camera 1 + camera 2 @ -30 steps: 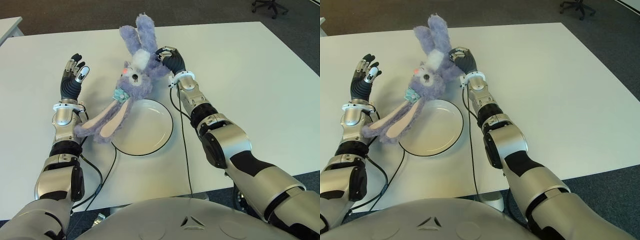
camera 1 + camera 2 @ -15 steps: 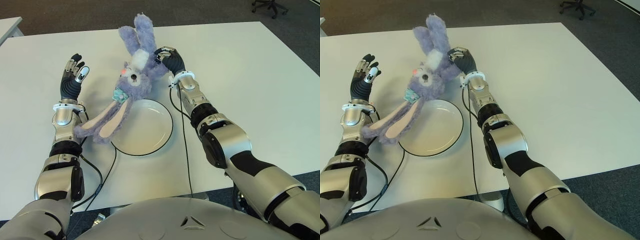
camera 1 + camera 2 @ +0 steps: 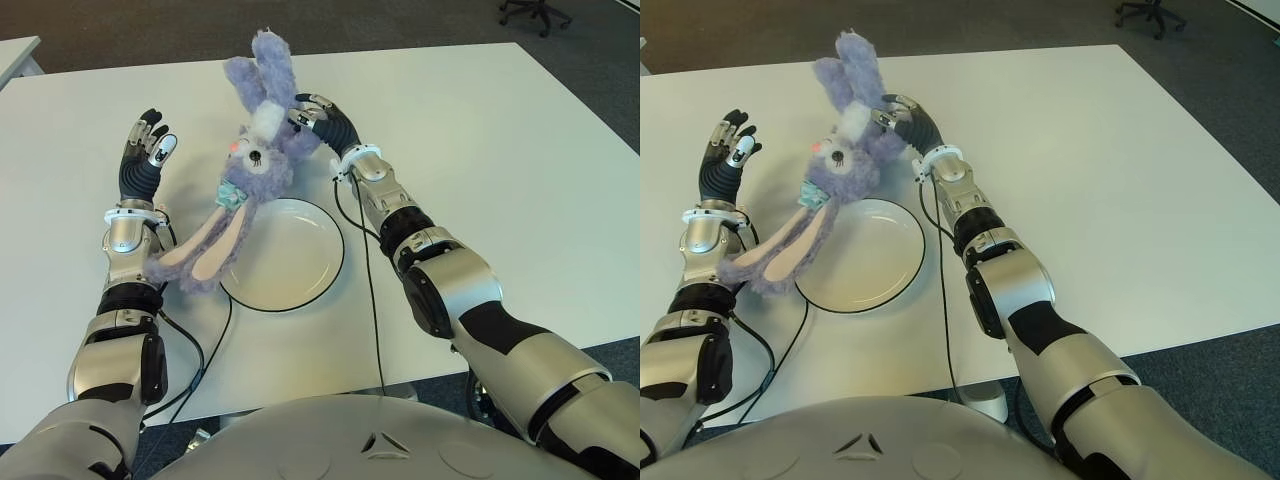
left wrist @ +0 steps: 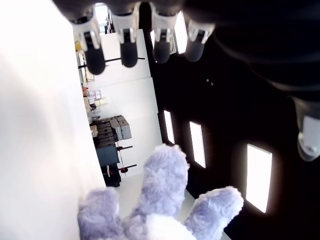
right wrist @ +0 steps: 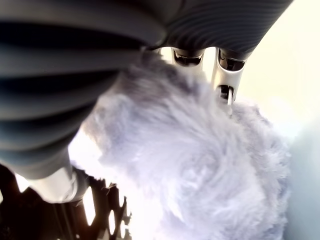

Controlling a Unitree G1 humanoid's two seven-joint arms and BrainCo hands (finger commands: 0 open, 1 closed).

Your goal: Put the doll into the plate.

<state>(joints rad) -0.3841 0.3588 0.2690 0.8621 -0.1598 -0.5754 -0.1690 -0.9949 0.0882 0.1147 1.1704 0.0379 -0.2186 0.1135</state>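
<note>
Gripping doll (image 3: 255, 160), right hand (image 3: 322, 120), plate (image 3: 310, 285) beside

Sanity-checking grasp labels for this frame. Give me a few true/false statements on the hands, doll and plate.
1. The right hand grips the doll. True.
2. The doll lies fully inside the plate. False: it is held up, its long ears trailing past the plate's left rim.
3. The left hand holds the doll. False: its fingers are spread and hold nothing.
4. The plate sits on the white table. True.
</note>
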